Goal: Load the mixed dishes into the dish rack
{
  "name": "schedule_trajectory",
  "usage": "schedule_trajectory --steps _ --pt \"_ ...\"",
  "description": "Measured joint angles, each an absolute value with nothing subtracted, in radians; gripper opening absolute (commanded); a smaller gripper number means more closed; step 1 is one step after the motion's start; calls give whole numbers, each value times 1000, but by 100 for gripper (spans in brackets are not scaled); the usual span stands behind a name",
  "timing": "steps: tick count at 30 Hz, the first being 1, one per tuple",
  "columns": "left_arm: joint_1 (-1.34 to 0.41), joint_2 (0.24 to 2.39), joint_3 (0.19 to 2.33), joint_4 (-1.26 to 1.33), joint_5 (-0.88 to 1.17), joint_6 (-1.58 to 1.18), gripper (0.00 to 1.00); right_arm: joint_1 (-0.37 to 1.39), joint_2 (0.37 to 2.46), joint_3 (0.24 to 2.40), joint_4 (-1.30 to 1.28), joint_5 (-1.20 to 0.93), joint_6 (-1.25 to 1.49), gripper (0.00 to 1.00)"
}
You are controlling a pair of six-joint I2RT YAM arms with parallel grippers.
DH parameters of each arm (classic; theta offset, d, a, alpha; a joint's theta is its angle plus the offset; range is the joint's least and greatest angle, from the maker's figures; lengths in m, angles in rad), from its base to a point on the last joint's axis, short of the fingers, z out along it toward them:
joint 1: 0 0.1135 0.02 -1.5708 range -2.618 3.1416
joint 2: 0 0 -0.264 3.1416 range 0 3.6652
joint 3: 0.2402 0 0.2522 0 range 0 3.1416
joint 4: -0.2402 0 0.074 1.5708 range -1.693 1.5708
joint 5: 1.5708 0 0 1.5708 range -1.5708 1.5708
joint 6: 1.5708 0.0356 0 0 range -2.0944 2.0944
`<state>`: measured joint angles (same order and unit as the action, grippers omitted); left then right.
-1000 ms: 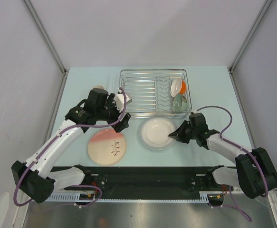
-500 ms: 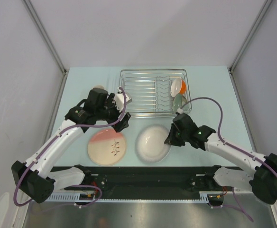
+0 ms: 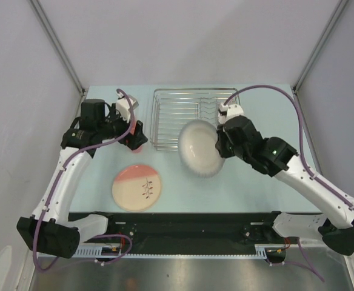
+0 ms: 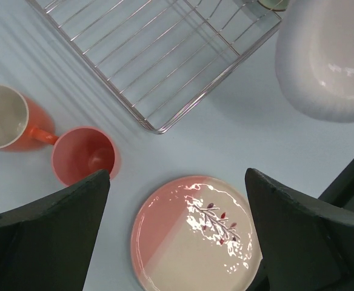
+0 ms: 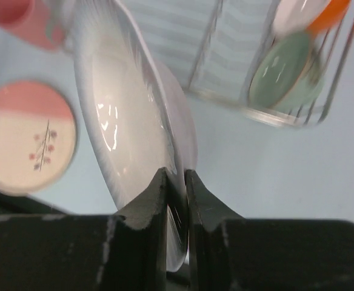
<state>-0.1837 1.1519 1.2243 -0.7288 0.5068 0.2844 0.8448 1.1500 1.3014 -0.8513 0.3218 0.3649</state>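
My right gripper (image 3: 219,145) (image 5: 177,177) is shut on the rim of the large white shallow plate (image 3: 199,147) (image 5: 125,115). It holds the plate tilted on edge in the air, over the front edge of the dish rack (image 3: 180,91) (image 5: 222,45). The pale green bowl (image 5: 284,74) and the small white-and-orange bowl (image 5: 310,12) stand in the rack's right end. My left gripper (image 3: 133,132) (image 4: 177,177) hangs open and empty above the table. Below it lie the cream-and-pink plate (image 3: 137,188) (image 4: 192,239) and two orange cups (image 4: 85,156) (image 4: 10,120), left of the rack (image 4: 146,54).
The cream-and-pink plate lies flat near the table's front edge. Both cups lie just off the rack's left front corner. Grey walls close in the table (image 3: 268,182) on the left, right and back.
My right gripper lifted the white plate off the table, tipped it on edge and carried it toward the rack. My left arm drew back to the left, over the cups.
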Motion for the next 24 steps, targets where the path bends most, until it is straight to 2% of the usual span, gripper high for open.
schedule_trajectory --steps 4,9,14,24 --pt "-167 1170 1224 -745 557 268 100 845 1208 1449 -749 429 165 0" --pt "-165 1216 1226 -758 595 250 100 831 1264 1395 -399 484 -207 0" --pt "-164 1229 1226 -771 607 243 100 751 1371 1353 -132 353 -553 0" --pt "-160 1229 1227 -771 606 244 100 613 1549 1345 66 154 -1033 0"
